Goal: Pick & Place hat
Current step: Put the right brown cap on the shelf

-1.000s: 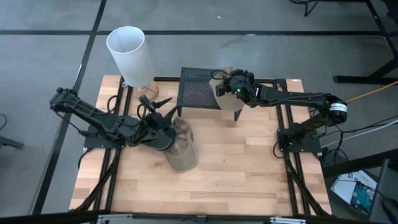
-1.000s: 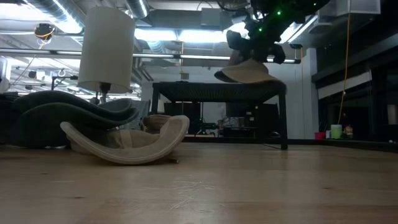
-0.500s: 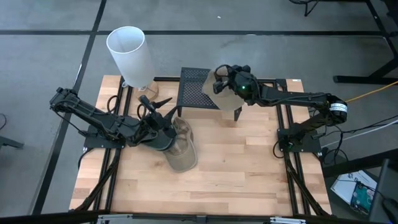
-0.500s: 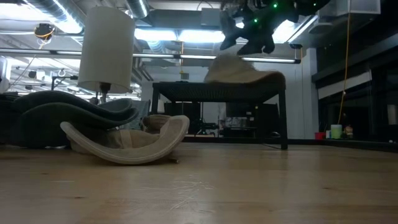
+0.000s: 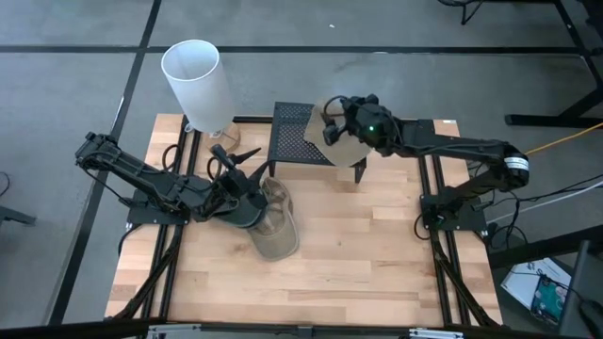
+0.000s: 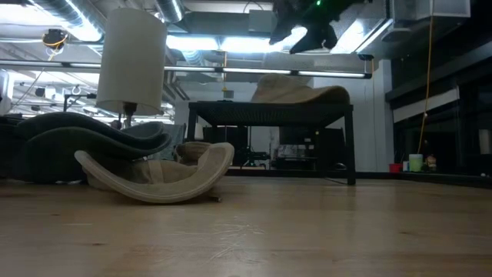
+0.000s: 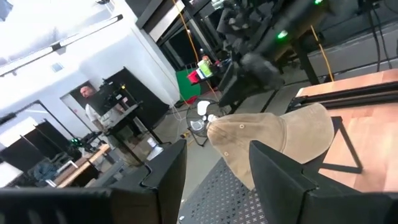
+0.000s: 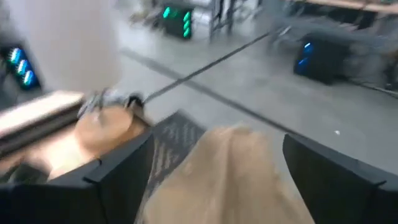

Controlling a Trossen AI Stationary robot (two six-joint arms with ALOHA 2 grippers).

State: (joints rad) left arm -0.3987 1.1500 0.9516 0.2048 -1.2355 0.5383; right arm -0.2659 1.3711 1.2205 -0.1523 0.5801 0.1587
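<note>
High view: right gripper point(image 5: 332, 122) sits over the black mesh stand point(image 5: 292, 141) at the back of the table point(image 5: 377, 264), fingers spread wide w/ nothing between them. Tan hat point(image 5: 347, 151) lies on the stand's right end, brim hanging past the edge near the leg. Low view confirms: hat point(image 6: 300, 91) rests on the stand top point(image 6: 231, 108), gripper point(image 6: 296, 27) clear above it, not touching. So I read this hat as placed, release done. Second hat point(image 5: 275, 221) lies on the wood just in front of the stand, upside-down looking in low view point(image 6: 157, 177). Left gripper point(image 5: 247, 193) hangs well above it; fingers part open, not pinching fabric or resting against it. White cylinder point(image 5: 200, 80) stands at the table's back-left corner. Risks, imo: placed hat overhangs the stand's right edge, so a nudge from the right arm as I pull away could tip it off. Soft brim may also snag a finger if I retract low, so I'd lift straight up first. Left side: if the grip on the second hat ends up only a fold of cloth, it could slip mid-lift, and the path to the stand runs close to the white cylinder.
</note>
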